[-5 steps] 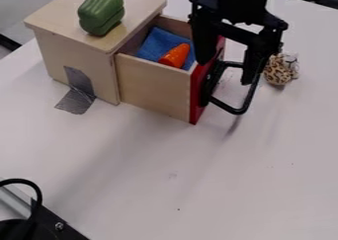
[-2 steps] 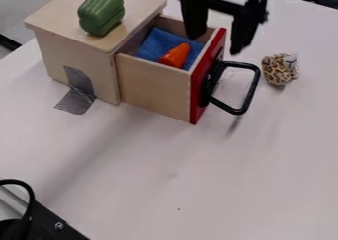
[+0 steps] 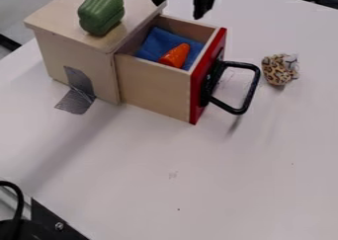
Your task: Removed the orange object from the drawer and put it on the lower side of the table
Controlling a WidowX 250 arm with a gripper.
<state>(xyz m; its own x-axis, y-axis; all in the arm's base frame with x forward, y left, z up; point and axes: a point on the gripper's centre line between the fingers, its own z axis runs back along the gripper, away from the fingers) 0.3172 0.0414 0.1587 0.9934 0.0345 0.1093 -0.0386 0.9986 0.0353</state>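
Note:
At the top edge of the camera view, the gripper [image 3: 178, 6] hangs open, its two black fingers apart and nothing between them. It is above and behind the open drawer [image 3: 155, 88]. Inside the drawer lies the orange object [image 3: 175, 56], resting on a blue cloth [image 3: 157, 41]. The drawer has a red front with a black handle and sticks out of a light wooden cabinet [image 3: 76, 55]. The white table [image 3: 198, 180] spreads out below and around it.
A green toy pepper [image 3: 101, 12] lies on top of the cabinet. To the right of the handle [image 3: 249, 92] is a small leopard-spotted toy [image 3: 280, 69]. Silver tape [image 3: 75, 101] runs from cabinet to table. Black hardware [image 3: 49, 224] occupies the lower left corner.
The gripper has moved up and to the left, away from the drawer's handle and front. Drawer, orange object and cloth have stayed put. The black cable at lower left has shifted slightly left.

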